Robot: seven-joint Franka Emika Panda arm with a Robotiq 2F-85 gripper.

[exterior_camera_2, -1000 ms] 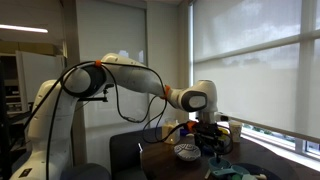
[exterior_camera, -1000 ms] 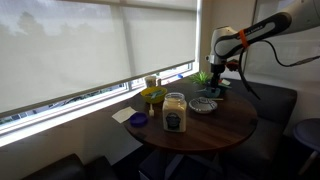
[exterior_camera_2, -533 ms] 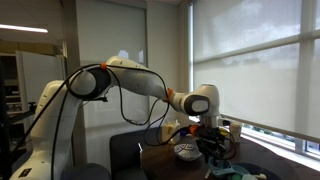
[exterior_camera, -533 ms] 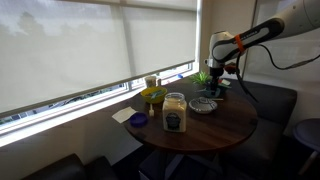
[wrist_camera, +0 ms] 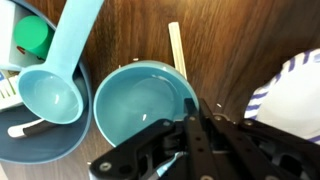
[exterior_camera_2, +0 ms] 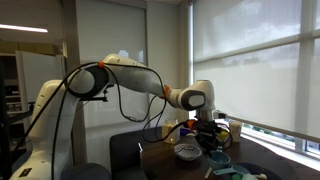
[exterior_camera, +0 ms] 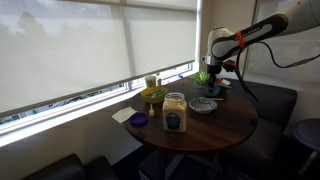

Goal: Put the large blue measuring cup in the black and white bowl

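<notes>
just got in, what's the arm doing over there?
The Franka's gripper is down at the window side of the round table, among a cluster of blue measuring cups. In the wrist view its fingers sit at the rim of the large blue measuring cup; they have closed on it. The black and white bowl sits close by, and the cup is not in it yet.
</notes>
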